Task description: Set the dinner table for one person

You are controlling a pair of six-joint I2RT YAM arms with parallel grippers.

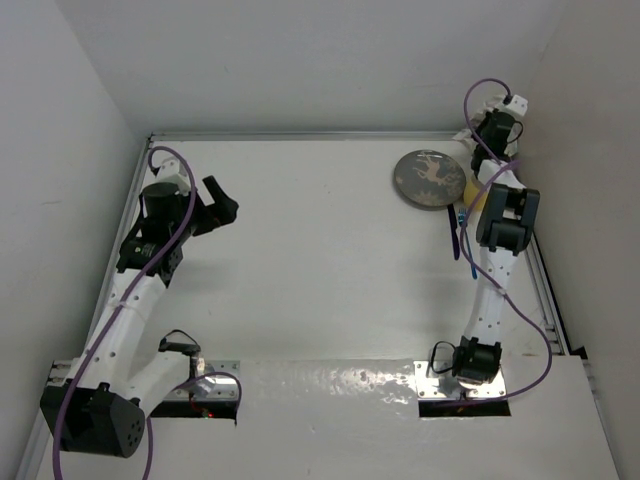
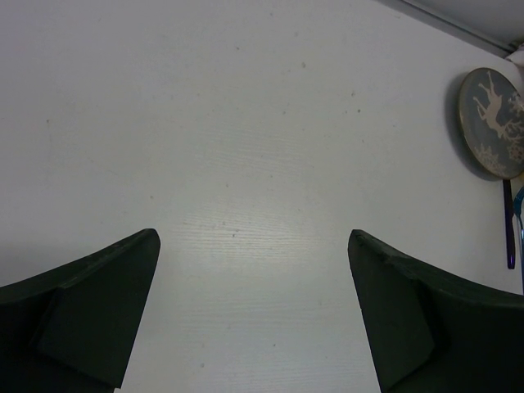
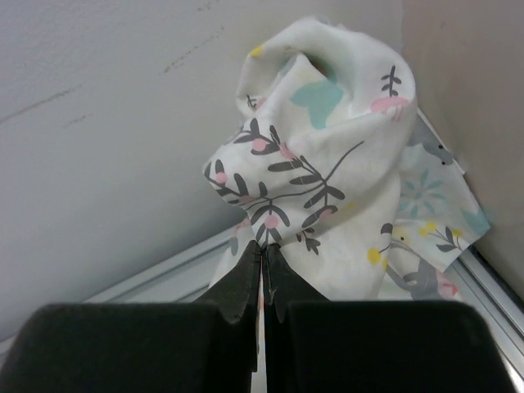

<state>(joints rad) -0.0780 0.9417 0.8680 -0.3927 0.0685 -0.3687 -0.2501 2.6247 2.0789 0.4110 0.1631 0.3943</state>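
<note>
Surface (image 1: 300, 280) spans the view under both arms. Right tool (image 3: 264, 250) clenched on cloth (image 3: 327, 164), bunched in far right corner; left tool (image 2: 254, 237) released, hovering. We should lift high, clear the plate (image 1: 428, 178), then spread flat mid-surface

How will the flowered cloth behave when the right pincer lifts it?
Probably floppy: the cloth bunches in soft folds above the shut right pincer. Likely light, as a small pinch gathers it. The part lying flat may trail behind.
</note>
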